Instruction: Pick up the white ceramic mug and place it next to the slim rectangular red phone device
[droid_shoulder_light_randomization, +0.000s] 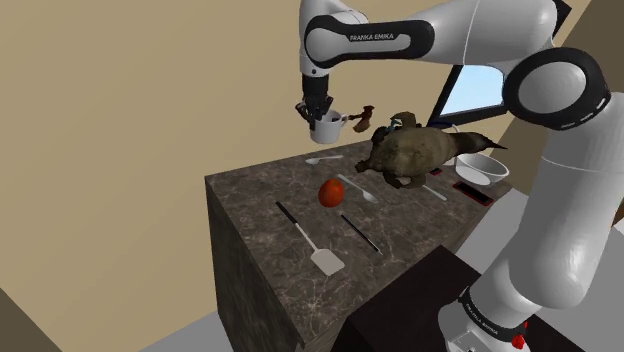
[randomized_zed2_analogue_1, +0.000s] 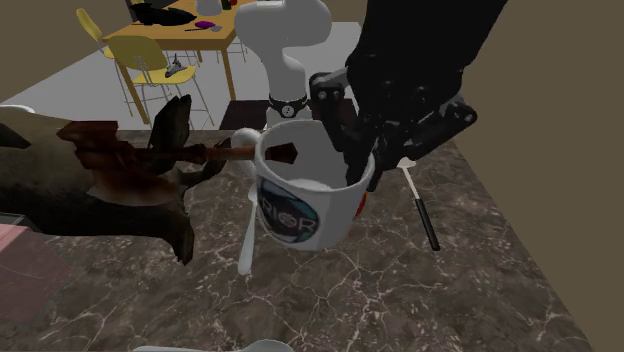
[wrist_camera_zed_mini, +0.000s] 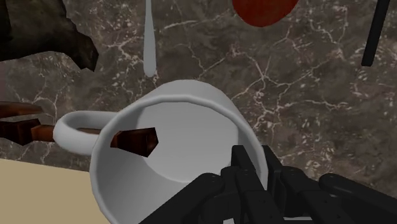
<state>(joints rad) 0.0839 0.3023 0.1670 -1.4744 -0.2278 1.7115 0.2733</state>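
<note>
While the black hand (randomized_zed2_analogue_1: 368, 155) pinches its rim, the round white mug (randomized_zed2_analogue_1: 300, 205) hangs over veined marble (randomized_zed2_analogue_1: 400, 290).

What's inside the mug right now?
Inside the white mug I see bare white wall and a brown tip poking in near the handle. The gripper clamps the rim; its inner finger covers that stretch of wall.

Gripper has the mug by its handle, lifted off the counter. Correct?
Not by the handle: the wrist view shows the gripper shut on the mug at its rim, with the handle sticking out free on the far side. Lifted off the counter is right.
</note>
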